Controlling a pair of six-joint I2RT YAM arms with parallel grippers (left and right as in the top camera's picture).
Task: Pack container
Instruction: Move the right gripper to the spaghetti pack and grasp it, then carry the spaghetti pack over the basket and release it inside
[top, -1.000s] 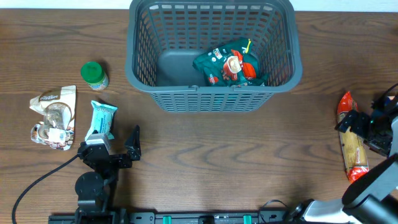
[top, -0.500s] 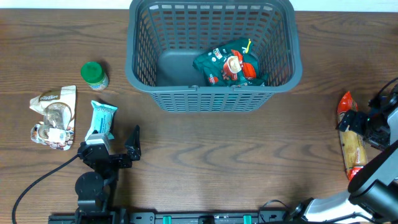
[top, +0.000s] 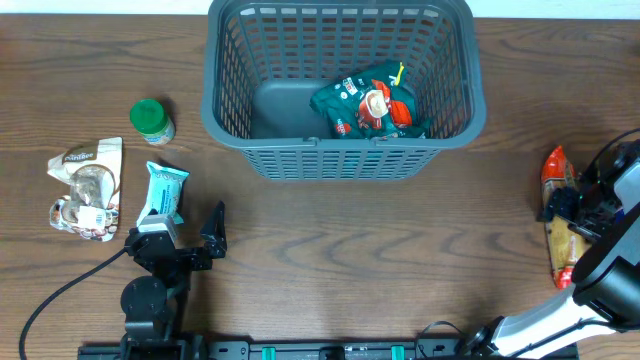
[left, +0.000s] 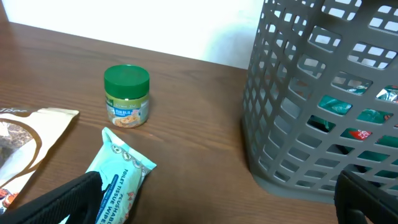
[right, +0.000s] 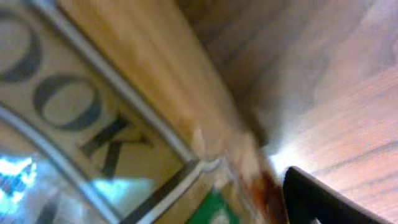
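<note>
Container (top: 340, 152): dark grey slotted basket, at the far middle of the table; a green and red snack bag (top: 370, 105) lies in its right part.
Jar (top: 152, 120): green lid, upright, left of the container.
Teal packet (top: 163, 192): beside a cream and brown printed pouch.
Left gripper (top: 188, 230): fingers wide apart, nothing between them.
Right gripper (top: 574, 206): over a long orange packet (top: 563, 245); the grip is not clear.

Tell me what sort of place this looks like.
Probably a robotics lab or test bench, not a home: a robot arm stands at the edge of a wooden table, and a basket and snack packets are laid out for packing practice.
</note>
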